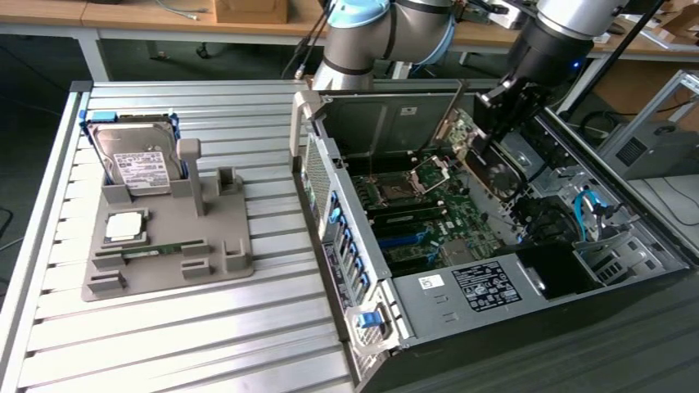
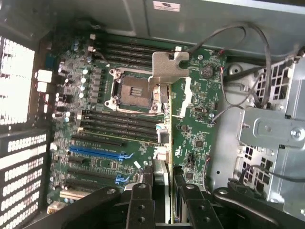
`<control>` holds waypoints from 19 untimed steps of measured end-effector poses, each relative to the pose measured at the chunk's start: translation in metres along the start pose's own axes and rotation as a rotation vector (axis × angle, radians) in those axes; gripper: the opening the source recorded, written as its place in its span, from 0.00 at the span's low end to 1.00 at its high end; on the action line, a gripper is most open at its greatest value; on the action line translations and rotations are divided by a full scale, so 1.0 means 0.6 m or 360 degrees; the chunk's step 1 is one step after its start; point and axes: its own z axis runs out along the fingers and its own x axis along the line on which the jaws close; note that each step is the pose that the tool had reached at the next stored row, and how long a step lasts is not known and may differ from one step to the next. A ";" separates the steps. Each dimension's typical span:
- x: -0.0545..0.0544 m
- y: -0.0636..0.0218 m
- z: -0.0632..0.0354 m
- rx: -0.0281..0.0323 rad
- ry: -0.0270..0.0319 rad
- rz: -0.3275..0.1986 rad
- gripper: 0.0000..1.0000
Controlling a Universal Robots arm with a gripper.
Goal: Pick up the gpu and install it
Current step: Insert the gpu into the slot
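While the pincer [image 2: 164,181] clamps it, the gpu [image 2: 165,114] overhangs the motherboard [image 2: 195,131].

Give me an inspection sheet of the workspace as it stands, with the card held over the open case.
Surface: slatted metal table, carrying a grey fixture and an open computer case.
Job's things: gpu held on edge over the motherboard.
Clutter: hard drive, CPU chip and memory stick in the fixture.
Grippers: gripper shut on the gpu.
Cables: blue cables and grey cables inside the case.
Surroundings: wooden benches, cardboard box.
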 end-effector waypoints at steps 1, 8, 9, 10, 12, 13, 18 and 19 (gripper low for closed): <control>0.000 0.000 0.000 0.00012 0.00006 -0.0027 0.27; 0.000 0.000 0.000 0.00086 0.00044 -0.0204 0.27; 0.000 0.000 0.000 0.00107 0.00055 -0.0251 0.27; 0.000 0.000 0.000 0.00127 0.00066 -0.0299 0.27; 0.000 0.000 0.000 0.00159 0.00082 -0.0374 0.27; 0.000 0.000 0.000 0.00170 0.00088 -0.0398 0.27; 0.000 0.000 0.000 0.00224 0.00116 -0.0525 0.27; 0.000 0.000 0.000 0.00237 0.00122 -0.0557 0.27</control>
